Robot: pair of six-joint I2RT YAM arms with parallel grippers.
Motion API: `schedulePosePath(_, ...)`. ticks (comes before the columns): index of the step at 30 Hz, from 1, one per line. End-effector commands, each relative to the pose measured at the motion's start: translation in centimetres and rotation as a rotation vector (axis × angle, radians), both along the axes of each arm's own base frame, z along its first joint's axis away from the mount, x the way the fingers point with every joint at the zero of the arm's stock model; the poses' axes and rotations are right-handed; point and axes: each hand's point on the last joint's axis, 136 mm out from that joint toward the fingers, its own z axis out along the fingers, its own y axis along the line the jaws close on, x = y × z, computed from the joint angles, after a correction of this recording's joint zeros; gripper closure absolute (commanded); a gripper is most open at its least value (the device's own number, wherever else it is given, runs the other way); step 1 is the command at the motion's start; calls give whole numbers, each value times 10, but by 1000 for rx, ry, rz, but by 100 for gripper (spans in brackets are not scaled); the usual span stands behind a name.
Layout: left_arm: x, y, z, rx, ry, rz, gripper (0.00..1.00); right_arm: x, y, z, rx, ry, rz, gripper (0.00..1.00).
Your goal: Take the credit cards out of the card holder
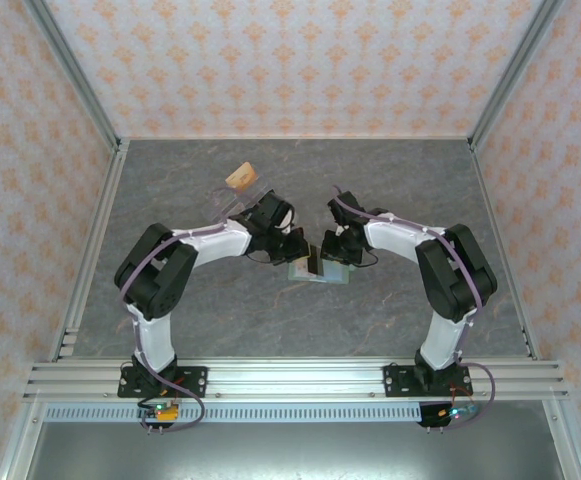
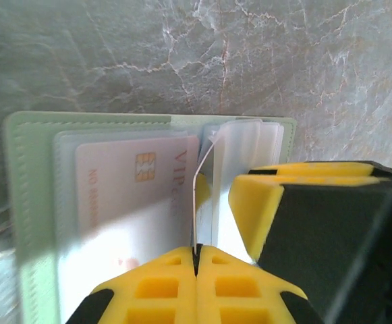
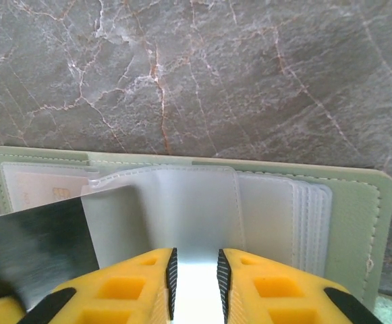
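The sage-green, book-style card holder (image 1: 330, 276) lies spread open and flat at the middle of the grey marble-patterned desk (image 1: 390, 180). Both arms meet over it. In the overhead view the left claw (image 1: 295, 245) reaches in from about 10 o'clock of the holder, and the right claw (image 1: 332, 250) from about 2 o'clock.

In the left wrist view, the holder (image 2: 27, 202) shows its stitched green cover at 9 o'clock. A pale card with a gold chip and red lettering (image 2: 128, 182) is tucked in a clear pocket on that half. The left claw (image 2: 196, 253) has its yellow fingers (image 2: 155, 283) pressed together on the lower edge of a thin white-edged sheet (image 2: 201, 182). The sheet stands up from the fold, and seen edge-on it is probably a card rather than a sleeve leaf. At 3 o'clock of it, a yellow finger of the right claw (image 2: 253, 206) sits down on the fan of frosted plastic sleeves (image 2: 249, 145).

In the right wrist view, the right claw (image 3: 196, 256) has its yellow fingers (image 3: 263, 290) a narrow gap apart. A frosted sleeve leaf (image 3: 182, 209) rises at 12 o'clock of them, and further leaves are stacked toward 3 o'clock. The green cover (image 3: 351, 223) runs along the right edge. The chip card (image 3: 40, 192) shows faintly at 9 o'clock.

A clear plastic tray (image 1: 232, 195) holding a tan piece (image 1: 238, 177) sits at about 11 o'clock of the holder, well apart from it.
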Motion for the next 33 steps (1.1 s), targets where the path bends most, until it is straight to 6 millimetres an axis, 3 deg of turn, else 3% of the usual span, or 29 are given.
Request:
schedulePosePath(1, -7, 32, 11, 149, -48, -37, 100, -1, -17, -8, -90, 4, -33, 73)
schedulePosePath(6, -8, 62, 36, 286, -131, -72, 100, 2, -7, 9, -15, -52, -14, 66)
schedulePosePath(12, 4, 94, 80, 470, -271, -122, 100, 4, 3, 40, 91, -158, 5, 49)
schedulePosePath(15, 14, 105, 100, 552, -334, -141, 100, 6, -1, 54, 92, -216, -2, 44)
schedulePosePath(23, 63, 115, 147, 701, -502, -197, 100, 10, -15, 78, 80, -332, -39, 16)
schedulePosePath(27, 83, 117, 157, 747, -558, -259, 100, 11, -21, 86, 81, -372, -40, 9)
schedulePosePath(33, 112, 129, 140, 715, -536, -336, 100, 12, -23, 88, 88, -382, -45, 6)
